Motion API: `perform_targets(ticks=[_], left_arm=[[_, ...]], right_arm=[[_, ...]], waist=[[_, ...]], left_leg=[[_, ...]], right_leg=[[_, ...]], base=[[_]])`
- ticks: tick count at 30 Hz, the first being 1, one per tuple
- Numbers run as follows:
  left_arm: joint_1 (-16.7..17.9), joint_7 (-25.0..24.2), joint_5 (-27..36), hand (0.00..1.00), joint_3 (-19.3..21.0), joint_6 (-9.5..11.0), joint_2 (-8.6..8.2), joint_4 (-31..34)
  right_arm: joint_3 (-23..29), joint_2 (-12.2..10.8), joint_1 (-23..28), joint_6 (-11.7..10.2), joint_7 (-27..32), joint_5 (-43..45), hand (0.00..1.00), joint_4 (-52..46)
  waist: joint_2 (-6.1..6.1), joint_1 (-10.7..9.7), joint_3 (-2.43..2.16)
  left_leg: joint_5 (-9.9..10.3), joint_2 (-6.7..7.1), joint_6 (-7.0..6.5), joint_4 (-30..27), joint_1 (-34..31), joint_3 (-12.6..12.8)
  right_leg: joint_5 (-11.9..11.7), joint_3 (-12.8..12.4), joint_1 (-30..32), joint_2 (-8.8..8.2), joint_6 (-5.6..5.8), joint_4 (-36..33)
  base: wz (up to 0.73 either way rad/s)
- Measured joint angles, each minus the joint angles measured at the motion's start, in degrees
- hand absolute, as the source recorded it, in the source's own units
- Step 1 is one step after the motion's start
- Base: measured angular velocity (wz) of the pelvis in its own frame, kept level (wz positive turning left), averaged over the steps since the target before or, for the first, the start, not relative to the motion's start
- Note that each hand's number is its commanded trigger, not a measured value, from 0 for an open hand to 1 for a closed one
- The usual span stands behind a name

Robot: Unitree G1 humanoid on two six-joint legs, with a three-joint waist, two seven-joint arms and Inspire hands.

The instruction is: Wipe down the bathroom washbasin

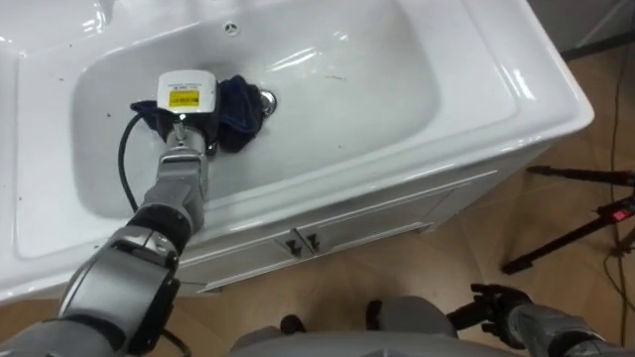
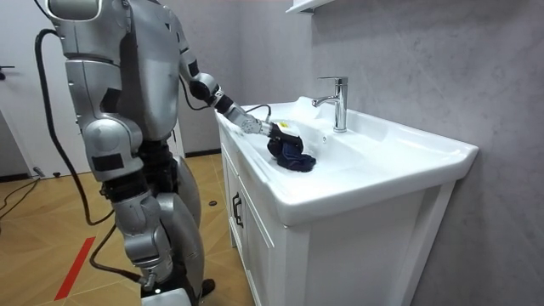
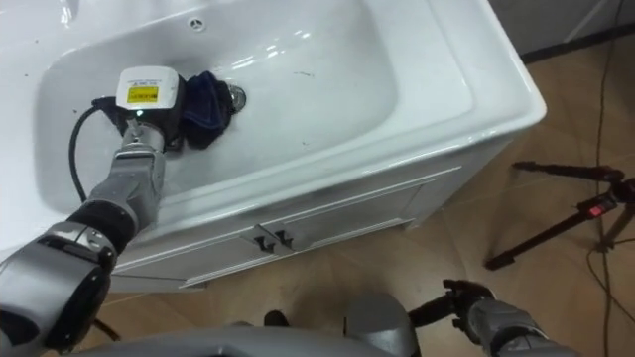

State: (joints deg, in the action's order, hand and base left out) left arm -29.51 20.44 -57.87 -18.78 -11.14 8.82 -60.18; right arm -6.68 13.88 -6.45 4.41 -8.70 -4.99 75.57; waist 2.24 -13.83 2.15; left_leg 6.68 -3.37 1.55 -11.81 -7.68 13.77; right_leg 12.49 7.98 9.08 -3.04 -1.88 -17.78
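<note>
My left hand (image 1: 187,99) is down in the glossy white ceramic basin (image 1: 347,89), set against the crumpled dark blue cloth (image 1: 236,107); the cloth lies on the basin floor, bunched just to the right of my hand and touching the small metal drain (image 1: 266,99); whether I have it clamped or am merely pressing on it, I cannot tell, since the back of my hand covers the hold. My right hand (image 1: 496,302) hangs low at my side, over the wooden floor (image 1: 556,119) and well apart from the basin; I cannot tell its state either.

I judge the wipe to be at the bottom of the bowl, with the wide sloping wall to my right and the far wall under the round overflow hole (image 1: 231,29) yet to be covered. To do it well I should spread the bunched cloth flatter under my palm, so more of it meets the ceramic; press evenly and sweep in overlapping passes from the drain outward and up the walls; keep my wrist low so the cloth does not roll out from beneath me. The chrome tap (image 2: 338,102) stands on the far rim, clear of my arm; I should mind it when I reach toward that side, and keep my forearm off the near rim above the white cabinet doors (image 1: 377,223).
</note>
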Motion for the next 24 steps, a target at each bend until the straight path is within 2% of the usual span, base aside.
perform_targets(ticks=[4, 6, 8, 11, 19, 21, 24], left_arm=[[-2.7, -2.5, 3.6, 1.00, -2.5, 1.3, -1.62, -0.6], [-3.7, -3.8, 4.8, 1.00, -3.4, 1.3, -1.59, -0.7], [-4.5, -5.2, 6.6, 1.00, -3.4, 1.4, -1.53, -0.5], [-4.9, -5.9, 6.5, 1.00, -3.4, 1.4, -1.43, -0.2], [-6.3, -8.7, 8.5, 1.00, -4.5, 1.8, -1.97, 0.4], [-6.4, -9.7, 8.9, 1.00, -4.4, 1.8, -1.97, 1.9], [-6.8, -10.3, 8.9, 1.00, -4.4, 2.2, -2.17, 4.5]], right_arm=[[-1.2, -0.1, -1.0, -0.4, 0.2, -0.9, 0.00, 0.6], [-1.3, -0.1, -1.0, -0.9, 0.4, -2.1, 0.00, 0.6], [-1.2, 0.1, -0.9, -1.0, 0.4, -3.9, 0.00, 0.6], [-1.2, 0.6, -0.9, -1.4, 0.4, -4.5, 0.00, 0.6], [-2.4, 0.6, -0.8, -2.0, -0.7, -8.7, 0.00, 0.8], [-2.8, 0.6, -0.7, -2.0, -0.8, -10.3, 0.00, 0.8], [-3.4, 0.6, -1.0, -2.0, -1.0, -12.2, 0.00, 0.8]], waist=[[0.21, -0.9, 0.08], [0.55, -1.7, 0.10], [1.20, -2.1, 0.41], [1.61, -2.2, 0.41], [1.63, -3.9, 0.49], [1.79, -4.3, 0.43], [1.59, -4.4, 0.61]], left_leg=[[0.0, 0.25, -0.06, -0.1, -0.2, 0.2], [0.0, 0.30, -0.07, -0.4, -0.6, 0.2], [0.0, 0.30, -0.07, -1.2, -1.2, 0.5], [0.0, 0.26, -0.09, -1.6, -1.9, 0.5], [0.0, 0.89, -0.15, -2.0, -2.1, 1.1], [0.0, 1.01, -0.22, -2.4, -2.8, 1.4], [0.1, 1.09, -0.41, -3.5, -4.3, 1.4]], right_leg=[[-0.1, 0.2, 0.0, -0.33, 0.30, 0.2], [-0.1, 0.4, 0.1, -0.49, 0.36, 0.2], [0.0, 0.8, 0.2, -0.73, 0.46, 0.0], [0.0, 0.7, 0.9, -0.77, 0.47, -0.4], [1.0, 0.6, 1.5, -1.61, 0.95, -2.0], [1.0, 0.5, 2.1, -1.86, 1.09, -2.3], [1.1, 0.4, 3.5, -1.87, 1.18, -3.1]], base=[[0.06], [0.07], [0.08], [0.02], [0.03], [-0.02], [0.00]])
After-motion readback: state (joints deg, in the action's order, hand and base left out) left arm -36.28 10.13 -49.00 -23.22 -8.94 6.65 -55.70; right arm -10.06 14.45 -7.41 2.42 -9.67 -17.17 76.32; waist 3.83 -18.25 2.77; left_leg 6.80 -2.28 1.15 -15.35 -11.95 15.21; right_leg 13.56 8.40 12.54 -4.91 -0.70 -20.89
